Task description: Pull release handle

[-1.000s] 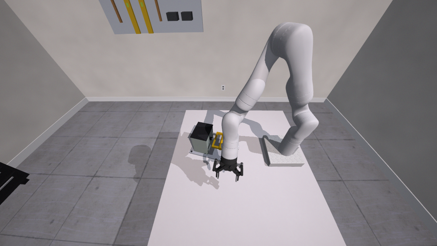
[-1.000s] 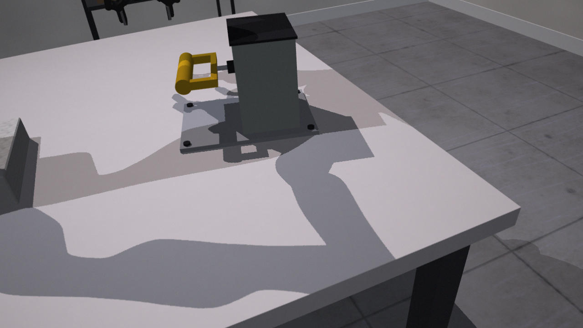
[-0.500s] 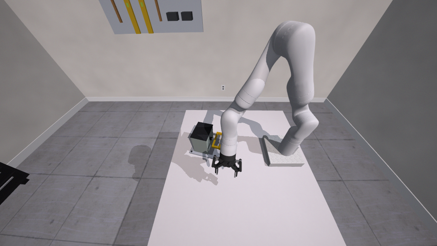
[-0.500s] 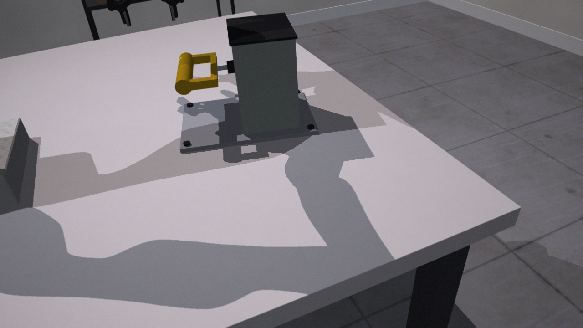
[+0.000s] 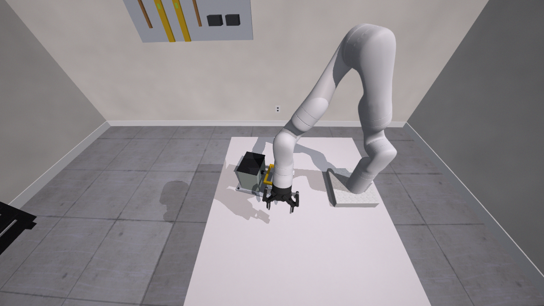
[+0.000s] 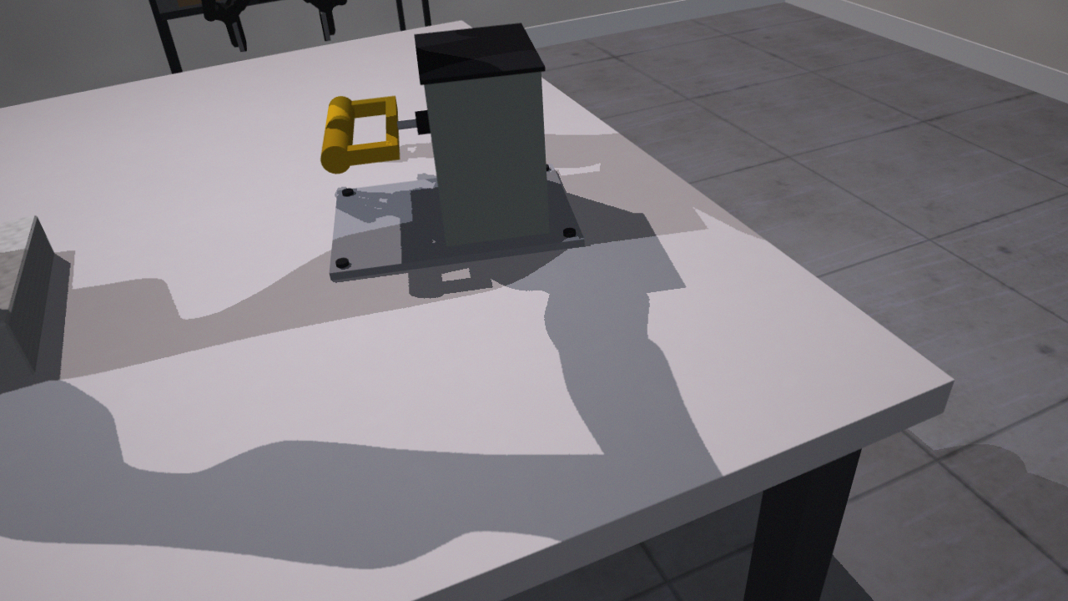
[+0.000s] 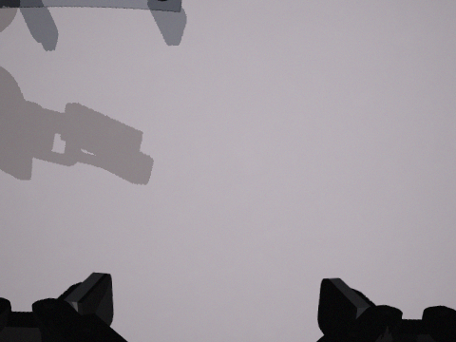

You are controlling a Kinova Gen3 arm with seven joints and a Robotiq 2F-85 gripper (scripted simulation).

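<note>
Yellow loop-shaped release handle [image 6: 356,134] with cylindrical grip, untouched.

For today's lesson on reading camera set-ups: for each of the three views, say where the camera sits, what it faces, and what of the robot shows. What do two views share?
Top: high up, looking down at the table; whole arm and open gripper show.
Exterior: beside the table, facing the yellow release handle and grey housing; the arm's shadow, fingertips and a corner of its pedestal show.
Wrist: on the gripper, facing the table; spread fingers show.
Shared: top and exterior both show handle and housing.

White table [image 6: 747,358], bolted grey base plate [image 6: 358,254], textured arm pedestal [image 5: 338,199] near it.
</note>
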